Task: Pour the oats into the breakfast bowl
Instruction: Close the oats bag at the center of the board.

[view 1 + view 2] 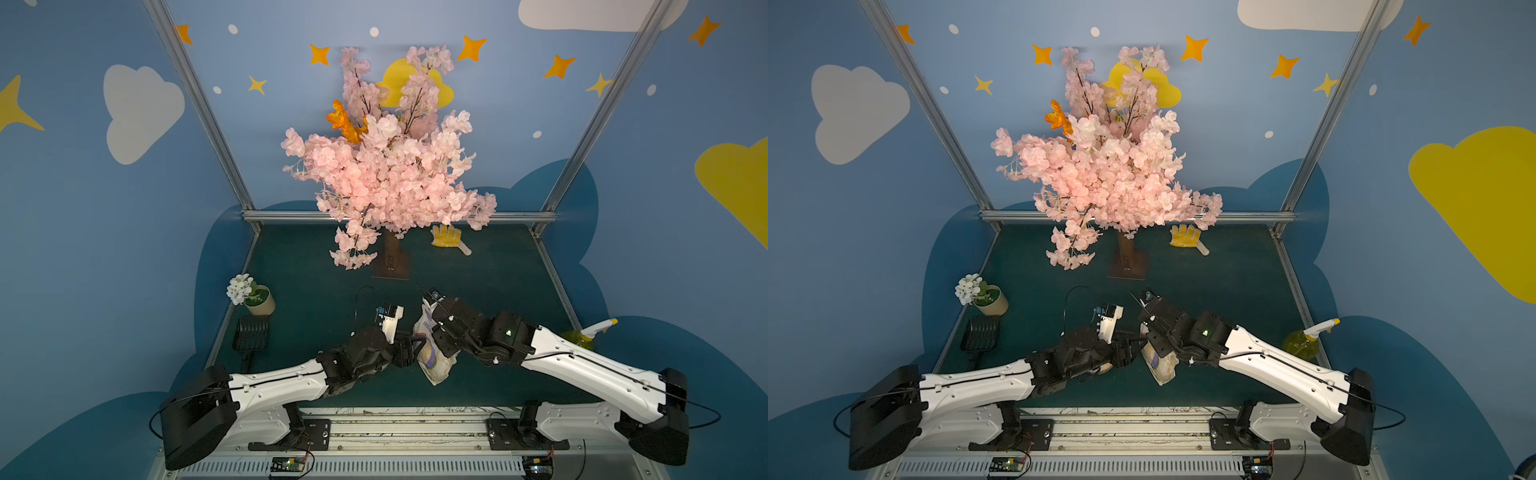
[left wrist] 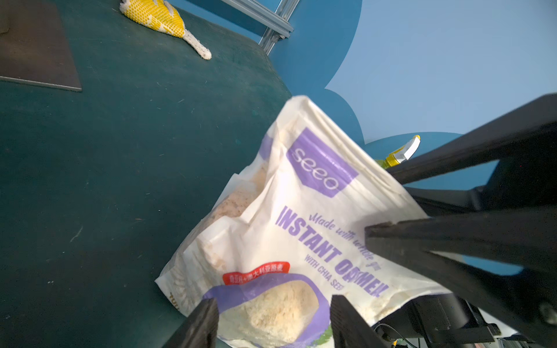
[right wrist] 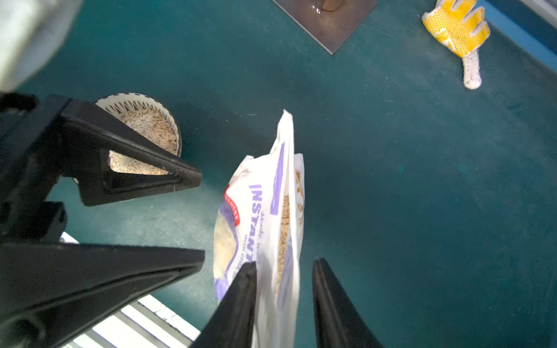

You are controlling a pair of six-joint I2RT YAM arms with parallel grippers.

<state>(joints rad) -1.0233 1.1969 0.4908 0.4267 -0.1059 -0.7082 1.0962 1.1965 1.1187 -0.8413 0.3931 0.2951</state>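
The oats bag (image 1: 434, 361) (image 1: 1160, 368), white with purple print, stands tilted on the green table between my two arms. In the right wrist view the bag (image 3: 271, 195) is edge-on between the fingers of my right gripper (image 3: 283, 265). One finger touches it and a gap shows at the other. My left gripper (image 2: 272, 301) is open, its fingertips at the printed face of the bag (image 2: 301, 226) without pinching it. The breakfast bowl (image 3: 141, 120), cream with a brown lattice, holds oats and sits partly behind a left finger. My left arm covers it in both top views.
A pink blossom tree on a brown base plate (image 1: 390, 266) stands at the middle back, with a yellow glove (image 1: 446, 237) to its right. A flowerpot (image 1: 259, 301) and a black scoop (image 1: 249, 332) sit at the left edge, a spray bottle (image 1: 586, 332) at the right.
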